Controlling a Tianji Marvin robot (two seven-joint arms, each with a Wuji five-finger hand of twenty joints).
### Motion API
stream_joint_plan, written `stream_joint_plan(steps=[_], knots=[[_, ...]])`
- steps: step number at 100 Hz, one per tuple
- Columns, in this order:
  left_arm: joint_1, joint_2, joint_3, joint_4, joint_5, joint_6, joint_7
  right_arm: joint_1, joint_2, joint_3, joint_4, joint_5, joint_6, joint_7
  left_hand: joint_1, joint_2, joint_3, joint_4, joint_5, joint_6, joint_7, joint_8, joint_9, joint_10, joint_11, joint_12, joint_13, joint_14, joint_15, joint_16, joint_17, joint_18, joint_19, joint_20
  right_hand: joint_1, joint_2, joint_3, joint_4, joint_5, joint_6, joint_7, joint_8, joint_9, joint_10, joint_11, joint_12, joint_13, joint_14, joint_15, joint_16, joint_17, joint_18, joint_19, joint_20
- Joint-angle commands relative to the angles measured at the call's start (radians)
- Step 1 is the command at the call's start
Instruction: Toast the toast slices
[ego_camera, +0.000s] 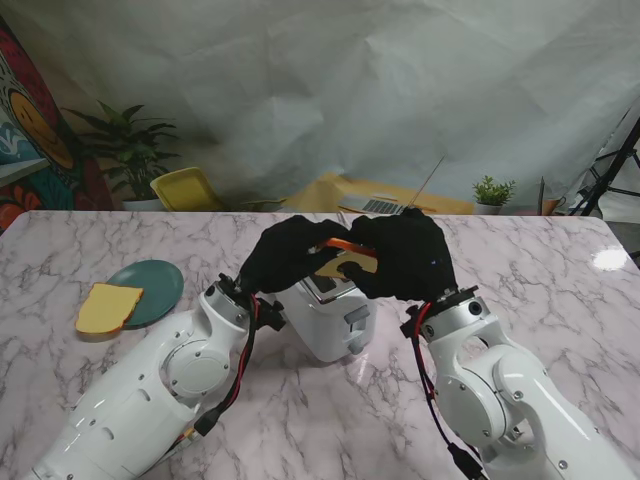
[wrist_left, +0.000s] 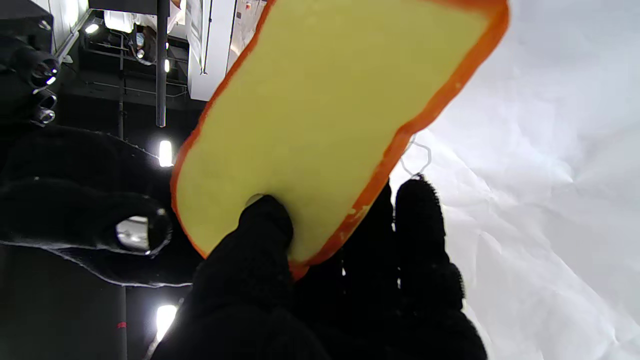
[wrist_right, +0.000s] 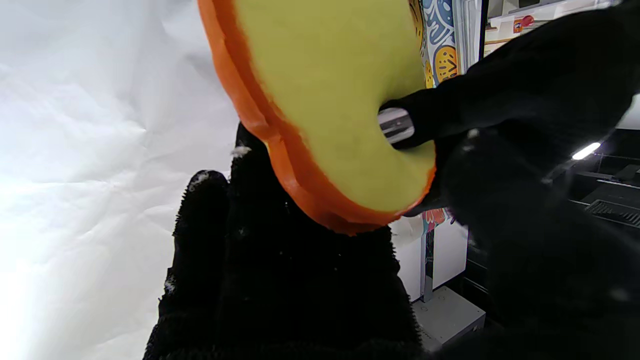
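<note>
Above the toaster (ego_camera: 325, 315), both hands' fingers (wrist_left: 265, 225) pinch one toast slice (ego_camera: 345, 258); slot edges partly visible.

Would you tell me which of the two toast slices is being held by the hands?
The slice above the toaster, pinched between left hand and right hand: held toast slice. The other slice lies untouched on the green plate.

Toast (ego_camera: 345, 262): yellow face, orange crust. Second slice (ego_camera: 108, 306): yellow, on teal plate (ego_camera: 160, 285), far left. Toaster (ego_camera: 330, 312): white. Gloves on left hand (ego_camera: 285, 252), right hand (ego_camera: 405, 255): black. Table (ego_camera: 560, 290): white marble, grey veins. Arms: white.
</note>
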Motion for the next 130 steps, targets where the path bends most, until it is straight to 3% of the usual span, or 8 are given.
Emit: stream_joint_plan(steps=[1,18,40,64,78,95,109,130], knots=[[-0.007,-0.009,0.006,-0.008,-0.007,-0.012,-0.012,0.006,-0.004,-0.01,0.016,0.0,0.006,0.008,0.087,0.013,0.017,0.0,0.066,-0.181,0.175,0.109,0.059,-0.064,0.035,0.024,0.018,-0.012,-0.016,0.004,0.004,-0.046,-0.022,0.025,0.061,-0.052,0.032,-0.035,0.079,-0.208,0.133,-0.048,0.084,-0.03,0.047,0.007,0.088,-0.022,0.087,0.05,0.04,0.003,0.051,0.021],[-0.008,-0.009,0.012,-0.006,-0.012,-0.02,-0.02,0.02,-0.002,-0.015,0.021,0.004,0.013,0.036,0.087,0.015,0.014,0.001,0.063,-0.177,0.171,0.106,0.055,-0.061,0.032,0.019,0.014,-0.009,-0.018,0.002,0.001,-0.045,-0.024,0.025,0.133,-0.093,0.067,-0.021,0.146,-0.25,0.184,-0.015,0.184,-0.028,0.186,0.117,0.122,-0.086,0.467,0.241,0.126,-0.02,0.115,0.02],[0.0,-0.004,0.008,-0.014,-0.01,-0.025,-0.033,0.017,0.006,0.003,-0.003,-0.009,0.025,0.1,0.086,0.022,0.025,0.014,0.047,-0.13,0.123,0.041,0.02,-0.039,-0.007,-0.011,-0.019,-0.001,-0.059,-0.028,-0.033,-0.02,-0.058,0.012,0.183,-0.108,0.136,-0.027,0.152,-0.229,0.177,0.146,0.199,0.02,0.212,0.232,0.122,-0.121,0.672,0.343,0.22,-0.006,0.149,-0.006],[0.012,0.003,-0.017,-0.03,0.024,0.01,-0.026,0.033,0.005,-0.002,-0.011,-0.027,0.049,0.099,0.087,-0.003,0.015,0.038,-0.017,-0.045,-0.002,-0.172,-0.086,-0.003,-0.16,-0.07,-0.137,0.03,-0.193,-0.129,-0.131,-0.006,-0.14,-0.037,0.168,-0.139,0.253,-0.063,0.166,-0.197,0.185,0.22,0.234,0.038,0.224,0.297,0.124,-0.152,0.79,0.409,0.276,-0.003,0.146,-0.024],[0.02,0.005,-0.034,-0.041,0.033,0.023,-0.019,0.039,0.002,-0.004,-0.013,-0.027,0.064,0.088,0.087,0.013,-0.079,0.057,-0.04,-0.009,-0.056,-0.187,-0.133,0.014,-0.183,-0.087,-0.179,0.04,-0.213,-0.158,-0.164,-0.002,-0.161,-0.058,0.159,-0.136,0.29,-0.076,0.166,-0.197,0.19,0.234,0.239,0.037,0.232,0.311,0.125,-0.162,0.8,0.416,0.283,-0.002,0.14,-0.029],[0.02,0.0,-0.031,-0.035,0.045,0.024,0.021,0.043,0.0,-0.006,-0.015,-0.026,0.077,0.083,0.086,0.009,-0.124,0.063,-0.025,-0.028,-0.044,-0.184,-0.112,0.0,-0.18,-0.092,-0.162,0.029,-0.201,-0.165,-0.151,-0.009,-0.141,-0.06,0.154,-0.125,0.318,-0.084,0.152,-0.206,0.204,0.271,0.236,0.036,0.252,0.328,0.124,-0.169,0.815,0.425,0.287,0.001,0.14,-0.031],[0.024,0.005,-0.039,-0.043,0.05,0.015,0.0,0.047,0.002,-0.01,-0.017,-0.04,0.093,0.092,-0.055,0.0,-0.177,0.076,-0.06,0.024,-0.153,-0.172,-0.208,0.024,-0.157,-0.225,-0.225,0.043,-0.234,-0.191,-0.205,0.006,-0.18,-0.074,0.136,-0.112,0.361,-0.098,0.144,-0.226,0.222,0.323,0.234,0.032,0.279,0.35,0.124,-0.178,0.844,0.443,0.289,0.004,0.141,-0.032],[0.049,0.02,-0.084,-0.071,0.086,0.033,-0.025,0.056,-0.002,-0.016,-0.014,-0.04,0.132,0.082,-0.244,0.07,-0.186,0.077,-0.105,0.131,-0.409,-0.211,-0.353,0.078,-0.226,-0.26,-0.368,0.071,-0.288,-0.226,-0.306,0.021,-0.252,-0.079,0.119,-0.139,0.408,-0.113,0.159,-0.234,0.23,0.348,0.256,0.031,0.291,0.361,0.125,-0.18,0.878,0.463,0.309,0.002,0.151,-0.029]])
